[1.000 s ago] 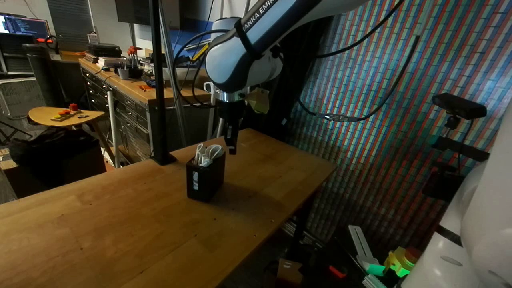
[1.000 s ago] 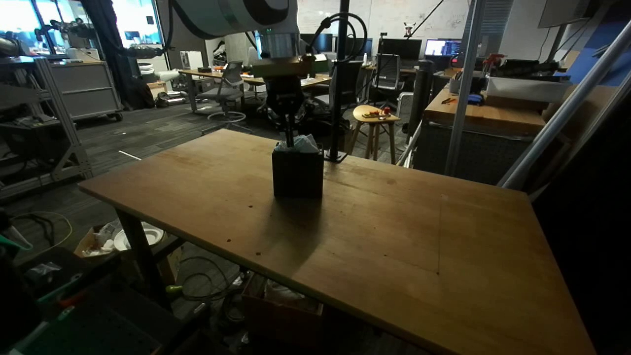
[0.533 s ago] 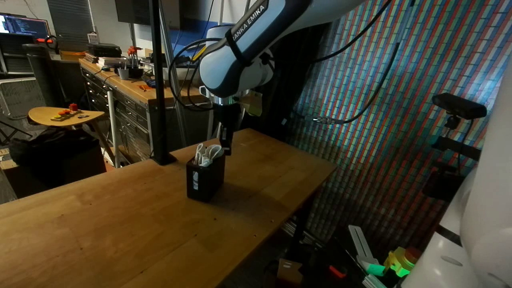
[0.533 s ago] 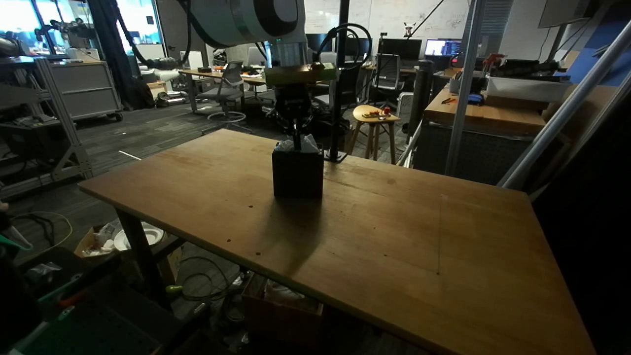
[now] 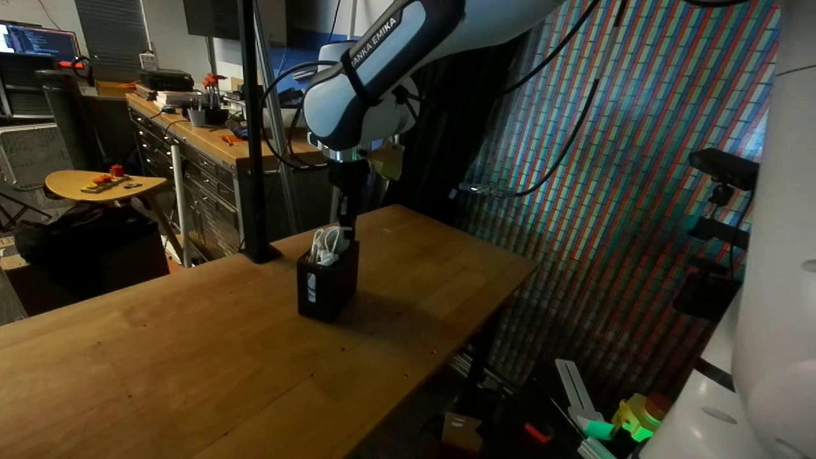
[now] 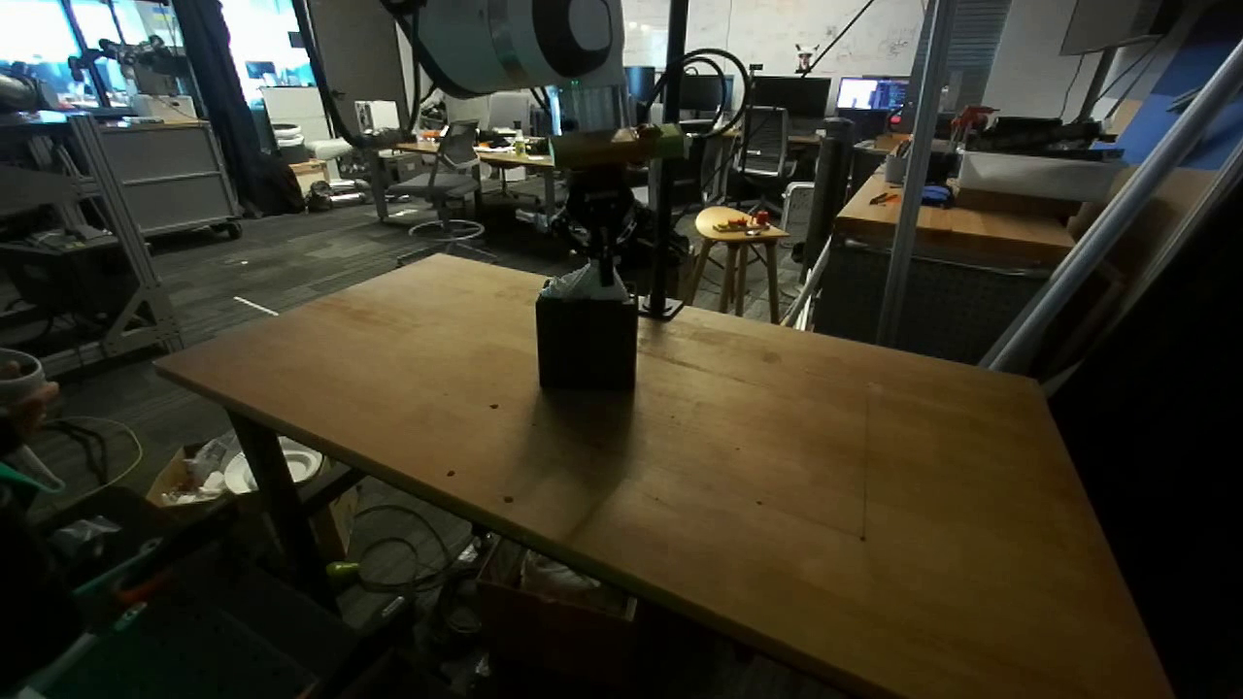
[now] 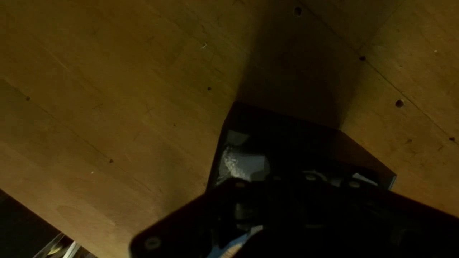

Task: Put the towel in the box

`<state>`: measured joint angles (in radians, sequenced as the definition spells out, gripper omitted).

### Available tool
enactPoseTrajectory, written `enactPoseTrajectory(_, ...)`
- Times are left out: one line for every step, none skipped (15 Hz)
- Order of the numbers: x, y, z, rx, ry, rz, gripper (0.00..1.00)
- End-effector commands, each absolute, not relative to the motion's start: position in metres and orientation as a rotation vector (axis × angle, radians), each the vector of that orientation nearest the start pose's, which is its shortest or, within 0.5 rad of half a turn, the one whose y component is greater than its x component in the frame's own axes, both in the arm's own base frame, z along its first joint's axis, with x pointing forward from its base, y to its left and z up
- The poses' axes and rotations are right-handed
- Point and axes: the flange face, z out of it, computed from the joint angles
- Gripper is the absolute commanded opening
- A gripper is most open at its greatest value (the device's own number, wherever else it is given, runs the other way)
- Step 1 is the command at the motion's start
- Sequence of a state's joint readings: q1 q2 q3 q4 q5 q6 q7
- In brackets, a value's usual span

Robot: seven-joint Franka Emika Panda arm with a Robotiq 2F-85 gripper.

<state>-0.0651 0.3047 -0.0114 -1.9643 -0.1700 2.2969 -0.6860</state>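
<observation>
The black box [image 5: 326, 290] stands upright on the wooden table and also shows in an exterior view [image 6: 587, 345]. In the wrist view, its wall [image 7: 362, 157] is partly dark. The pale towel [image 5: 327, 247] is bunched in the box and sticks up above the rim, also in an exterior view [image 6: 581, 283]. Part of it [image 7: 235, 163] shows in the wrist view. My gripper [image 5: 349, 234] points down at the box's rim against the towel. Its fingers are together in an exterior view [image 6: 608, 275]. I cannot see any cloth between them. The wrist view of the gripper [image 7: 294, 186] is very dark.
A black post [image 5: 255, 159] rises from the table's edge behind the box, close to the arm, and shows in both exterior views [image 6: 660, 243]. The wooden table [image 6: 757, 427] extends around the box. A hand with a white cup [image 6: 21, 379] shows at the left edge.
My gripper has moved sideways across the box's top, left in an exterior view and right in another. The towel's visible loop has shifted and bunched up. The box has not moved.
</observation>
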Motion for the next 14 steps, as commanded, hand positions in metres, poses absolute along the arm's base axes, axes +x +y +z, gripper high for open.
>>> enactPoseTrajectory(0.638, -0.046, 0.328, -3.031, -1.173, 0.011, 0.06)
enactPoseTrajectory(0.643, -0.044, 0.327, -3.027, -1.174, 0.005, 0.06)
enactPoseTrajectory(0.649, -0.041, 0.326, -3.023, -1.174, 0.0, 0.06)
enactPoseTrajectory(0.653, -0.039, 0.325, -3.02, -1.173, -0.001, 0.06)
enactPoseTrajectory(0.657, -0.036, 0.322, -3.017, -1.165, -0.005, 0.06)
enactPoseTrajectory(0.659, -0.034, 0.32, -3.013, -1.154, -0.006, 0.06)
enactPoseTrajectory(0.661, -0.031, 0.317, -3.01, -1.144, -0.005, 0.06)
enactPoseTrajectory(0.661, -0.028, 0.312, -3.008, -1.134, -0.006, 0.06)
enactPoseTrajectory(0.661, -0.026, 0.308, -3.003, -1.127, -0.002, 0.06)
enactPoseTrajectory(0.659, -0.025, 0.303, -2.999, -1.125, 0.01, 0.06)
enactPoseTrajectory(0.657, -0.022, 0.297, -2.993, -1.125, 0.022, 0.06)
enactPoseTrajectory(0.655, -0.02, 0.294, -2.99, -1.127, 0.033, 0.06)
enactPoseTrajectory(0.653, -0.018, 0.291, -2.986, -1.125, 0.041, 0.06)
enactPoseTrajectory(0.651, -0.016, 0.289, -2.983, -1.125, 0.047, 0.06)
